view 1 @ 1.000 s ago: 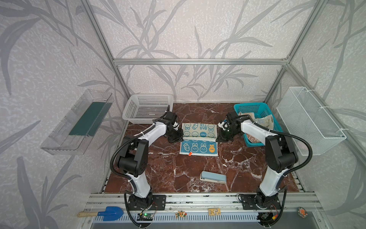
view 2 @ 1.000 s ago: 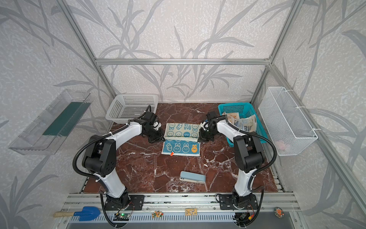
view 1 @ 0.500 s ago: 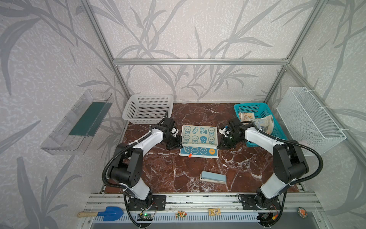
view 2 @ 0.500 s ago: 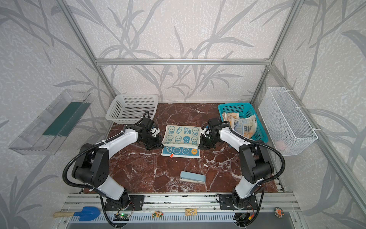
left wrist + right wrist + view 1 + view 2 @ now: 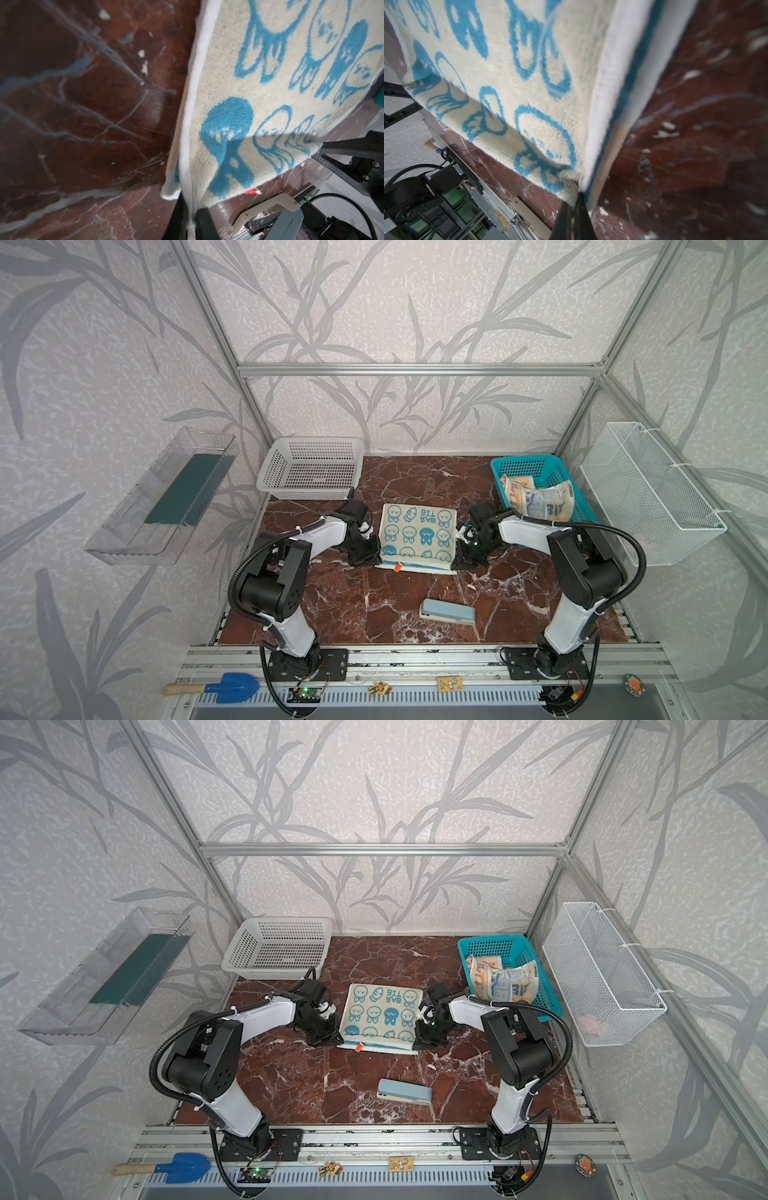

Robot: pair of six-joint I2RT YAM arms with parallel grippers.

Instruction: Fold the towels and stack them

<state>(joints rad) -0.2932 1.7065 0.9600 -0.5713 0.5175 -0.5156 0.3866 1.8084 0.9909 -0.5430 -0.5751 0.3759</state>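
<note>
A: Where do we find the towel?

B: We find the towel (image 5: 417, 533) flat on the bench (image 5: 374, 605), midway between the left arm (image 5: 328, 531) and the right arm (image 5: 523, 529). It is doubled over with its cream-and-blue face up. A thin strip of the lower layer and an orange tag (image 5: 397, 568) show along the near edge. Two more towels (image 5: 540, 506) lie crumpled in the teal basket (image 5: 532, 468) at the far right

A: What do we read from the jaws?

B: In both top views the left jaws sit at the near-left corner and the right jaws at the near-right corner, each pointing inward at the cloth. In the right wrist view the right jaws are clenched on the corner (image 5: 571, 178). In the left wrist view the hem (image 5: 186, 135) runs down between the left jaws with a slim gap beside it. We cannot tell whether they pinch it or are slack on it

A: Which relation governs the coming move?

B: The near edge runs straight from one pair of jaws to the other, so the towel lies inward of both and neither arm is nearer. We judge that the fold is laid and both corners are due for release. Each pair of jaws should back outward along that edge line, away from the cloth. Lifting or pulling toward the far side would, in our view, drag the top layer off the lower one
</note>
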